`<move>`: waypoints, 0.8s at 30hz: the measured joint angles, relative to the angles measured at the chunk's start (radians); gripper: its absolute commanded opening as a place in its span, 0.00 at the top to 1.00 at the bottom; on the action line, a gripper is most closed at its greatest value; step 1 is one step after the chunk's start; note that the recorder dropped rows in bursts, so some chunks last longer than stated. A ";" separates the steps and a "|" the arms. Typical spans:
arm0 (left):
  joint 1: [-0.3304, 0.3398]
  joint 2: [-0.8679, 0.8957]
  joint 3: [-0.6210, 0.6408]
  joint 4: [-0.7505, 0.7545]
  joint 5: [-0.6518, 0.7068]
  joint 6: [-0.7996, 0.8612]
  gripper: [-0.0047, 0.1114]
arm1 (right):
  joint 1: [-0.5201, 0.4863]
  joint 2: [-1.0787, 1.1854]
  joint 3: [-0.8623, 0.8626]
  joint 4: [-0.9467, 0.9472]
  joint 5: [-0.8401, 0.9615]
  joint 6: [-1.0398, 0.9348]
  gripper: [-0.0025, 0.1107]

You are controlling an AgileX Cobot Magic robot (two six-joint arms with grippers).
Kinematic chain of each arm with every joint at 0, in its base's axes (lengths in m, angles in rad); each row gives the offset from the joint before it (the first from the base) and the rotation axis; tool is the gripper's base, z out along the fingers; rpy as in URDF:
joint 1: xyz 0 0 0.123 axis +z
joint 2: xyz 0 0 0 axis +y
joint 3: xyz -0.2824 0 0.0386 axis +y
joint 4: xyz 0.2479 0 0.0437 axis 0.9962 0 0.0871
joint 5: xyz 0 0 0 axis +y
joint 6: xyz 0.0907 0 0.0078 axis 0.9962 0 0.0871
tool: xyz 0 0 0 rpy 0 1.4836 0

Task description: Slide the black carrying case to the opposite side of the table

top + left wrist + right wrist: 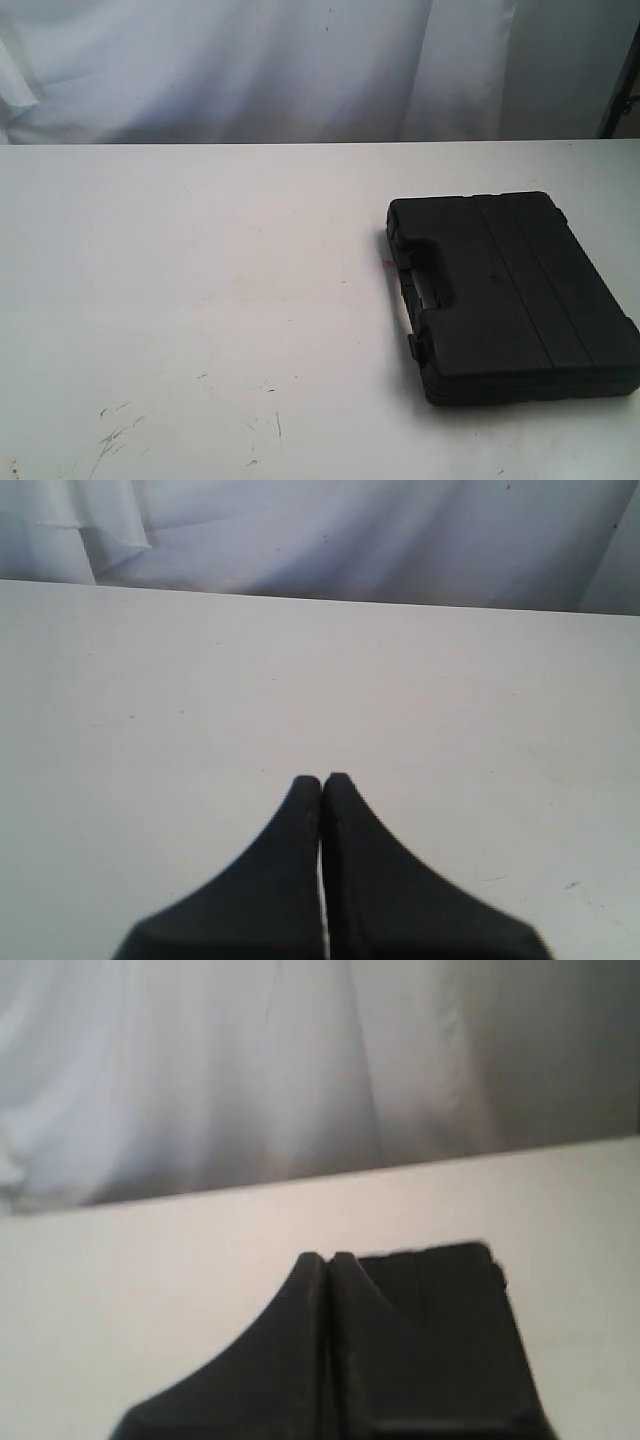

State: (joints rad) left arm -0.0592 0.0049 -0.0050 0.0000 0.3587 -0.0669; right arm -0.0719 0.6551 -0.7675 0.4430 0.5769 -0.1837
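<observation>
A: Both pinching nothing: left gripper (322,780), right gripper (327,1258), tips pressing together. Black carrying case (510,295) lying where?

B: Lying flat at the right of the table (200,300), handle (432,270) facing left, showing just beyond the right tips. Probably worth pushing low and square on its right edge, keeping it from swivelling while sliding left.
</observation>
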 measured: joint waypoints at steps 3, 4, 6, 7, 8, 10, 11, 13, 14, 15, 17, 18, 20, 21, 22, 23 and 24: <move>0.000 0.000 0.000 0.000 0.000 0.000 0.96 | 0.000 0.090 -0.014 0.084 0.130 -0.121 0.98; 0.000 0.000 0.000 0.000 0.000 0.000 0.96 | 0.000 0.121 -0.014 0.099 0.181 -0.156 0.98; 0.000 0.000 0.000 0.000 0.000 0.000 0.96 | 0.000 0.155 -0.014 0.103 0.245 -0.182 0.98; 0.000 0.000 0.000 0.000 0.000 0.000 0.96 | 0.000 0.175 -0.014 0.100 0.284 -0.192 0.98; 0.000 0.000 0.000 0.000 0.000 0.000 0.96 | 0.000 0.185 -0.014 0.098 0.302 -0.198 0.98; 0.000 0.000 0.000 0.000 0.000 0.000 0.96 | 0.000 0.202 -0.014 0.096 0.324 -0.204 0.98; 0.000 0.000 0.000 0.000 0.000 0.000 0.96 | 0.000 0.206 -0.014 0.096 0.329 -0.207 0.98; 0.000 0.000 0.000 0.000 0.000 0.000 0.96 | 0.000 0.210 -0.014 0.096 0.331 -0.207 0.98; 0.000 0.000 0.000 0.000 0.000 0.000 0.96 | 0.000 0.210 -0.014 0.096 0.331 -0.207 0.98; 0.000 0.000 0.000 0.000 0.000 0.000 0.96 | 0.000 0.210 -0.014 0.096 0.331 -0.209 0.98; 0.000 0.000 0.000 0.000 0.000 0.000 0.96 | 0.002 0.212 -0.014 0.100 0.319 -0.209 0.98; 0.000 0.000 0.000 0.000 0.000 0.000 0.96 | 0.008 0.221 -0.016 0.102 0.311 -0.209 0.98; 0.000 0.000 0.000 0.000 0.000 0.000 0.96 | 0.028 0.241 -0.023 0.102 0.302 -0.209 0.98; 0.000 0.000 0.000 0.000 0.000 0.000 0.96 | 0.044 0.256 -0.030 0.102 0.301 -0.209 0.98; 0.000 0.000 0.000 0.000 0.000 0.000 0.96 | 0.061 0.275 -0.043 0.102 0.300 -0.204 0.98; 0.000 0.000 0.000 0.000 0.000 0.000 0.96 | 0.079 0.297 -0.056 0.095 0.293 -0.193 0.98; 0.000 0.000 0.000 0.000 0.000 0.000 0.96 | 0.097 0.319 -0.071 0.087 0.285 -0.181 0.98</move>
State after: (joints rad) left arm -0.0592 0.0049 -0.0050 0.0000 0.3587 -0.0669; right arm 0.0252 0.9745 -0.8388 0.5303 0.8623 -0.3649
